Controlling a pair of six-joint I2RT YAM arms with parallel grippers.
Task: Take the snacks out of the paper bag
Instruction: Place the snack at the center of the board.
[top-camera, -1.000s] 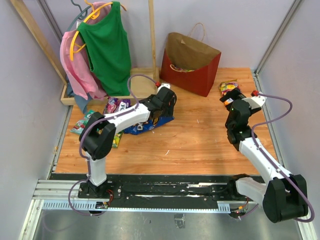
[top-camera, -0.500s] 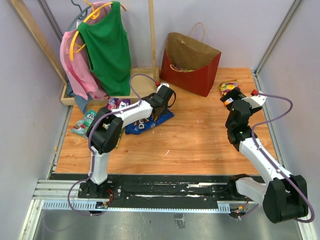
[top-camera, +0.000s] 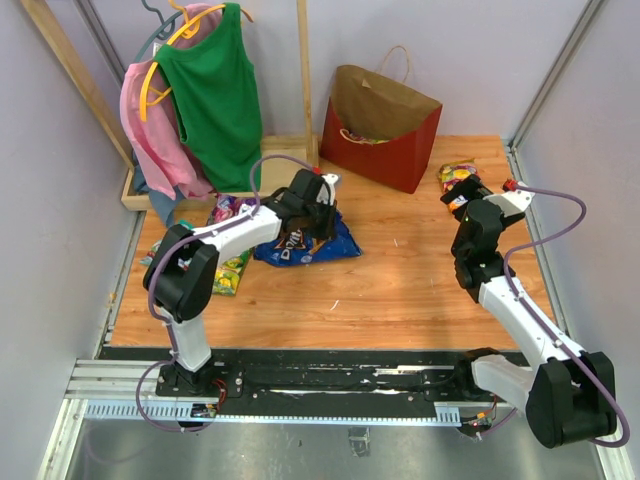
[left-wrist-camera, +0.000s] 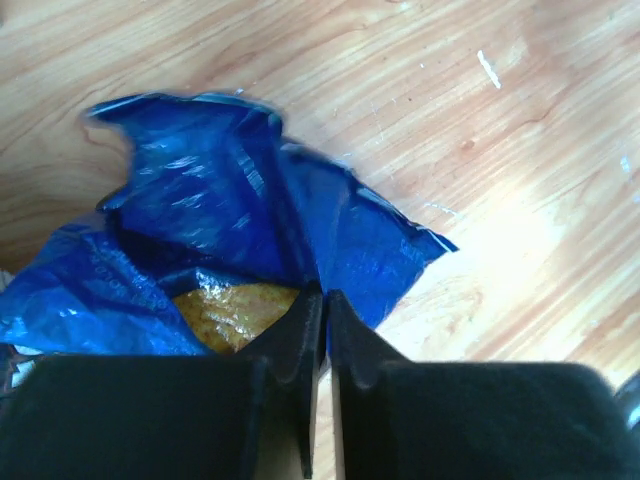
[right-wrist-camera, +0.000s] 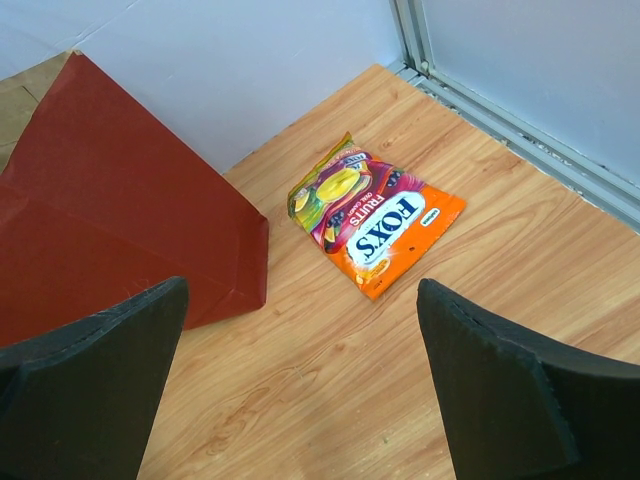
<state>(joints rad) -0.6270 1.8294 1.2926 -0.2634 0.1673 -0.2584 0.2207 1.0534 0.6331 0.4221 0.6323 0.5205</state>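
The red paper bag (top-camera: 385, 152) stands open at the back of the table, with packets (top-camera: 365, 137) showing inside its mouth. A crumpled blue Doritos bag (top-camera: 300, 245) lies left of centre. My left gripper (top-camera: 318, 212) sits over it, jaws pressed almost together on a fold of the blue bag (left-wrist-camera: 250, 220) at the fingertips of the left gripper (left-wrist-camera: 323, 297). Purple packets (top-camera: 232, 208) and a green-yellow packet (top-camera: 230, 272) lie further left. My right gripper (top-camera: 460, 192) hangs open above bare wood. The right gripper (right-wrist-camera: 300, 290) is just short of an orange Fox's packet (right-wrist-camera: 375, 220), with the paper bag (right-wrist-camera: 110, 200) to its left.
A wooden rack (top-camera: 285, 165) with a green top (top-camera: 210, 90) and a pink garment (top-camera: 150, 130) stands at the back left. Pale walls close in the table. A metal rail (right-wrist-camera: 500, 110) runs along the right edge.
My left gripper closed from wide open, and the left arm's elbow swung left. The Doritos bag shifted right and toward me, spreading out. The right arm stayed still.
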